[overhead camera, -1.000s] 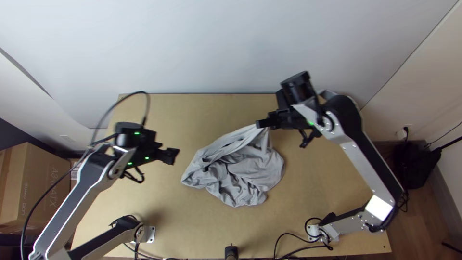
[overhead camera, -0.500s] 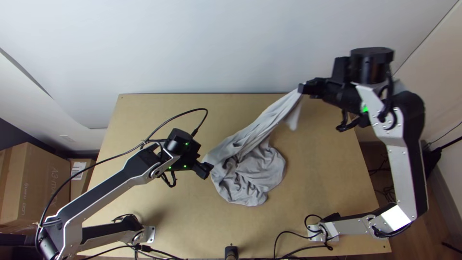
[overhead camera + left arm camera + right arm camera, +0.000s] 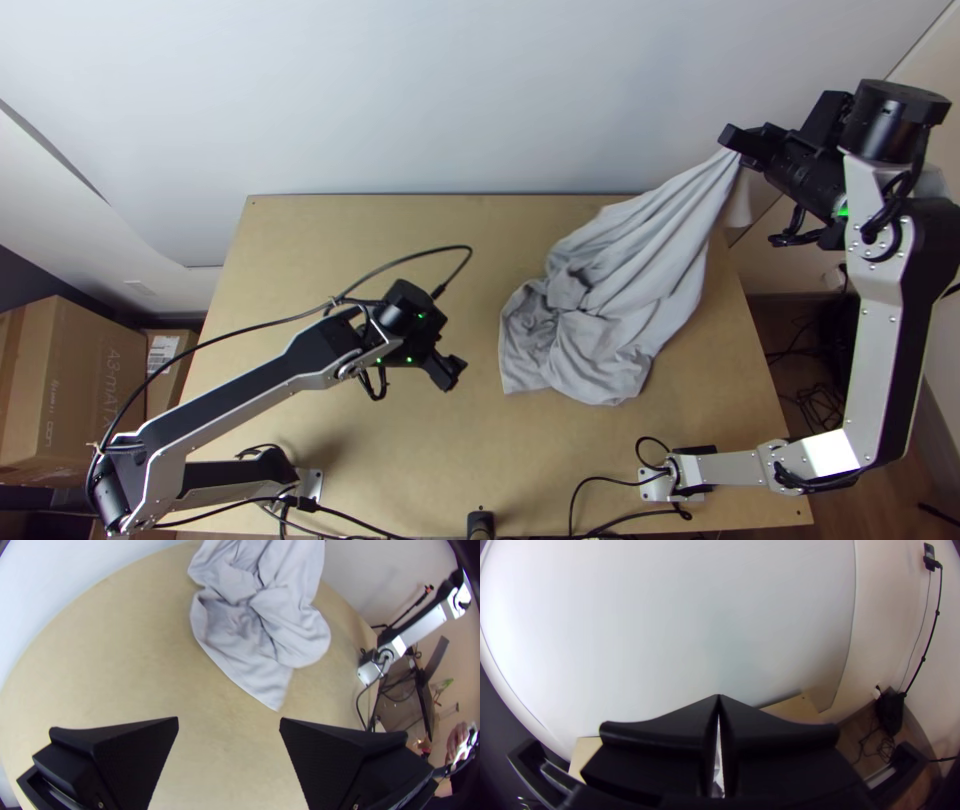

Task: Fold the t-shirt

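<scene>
The grey t-shirt (image 3: pixel 600 345) lies bunched on the right of the tabletop (image 3: pixel 350 230), one end stretched up to the right tool (image 3: pixel 733 139), closed on it; the left tool (image 3: pixel 454 374) (wide open, holding nothing) is apart from the t-shirt.

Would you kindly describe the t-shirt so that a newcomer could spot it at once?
Start with the light wooden table. Right of its middle in the top view lies the t-shirt, a bunched grey cloth with one end drawn up into the right gripper. Its soft wrinkles set it apart from the stiff arms and black cables.
</scene>
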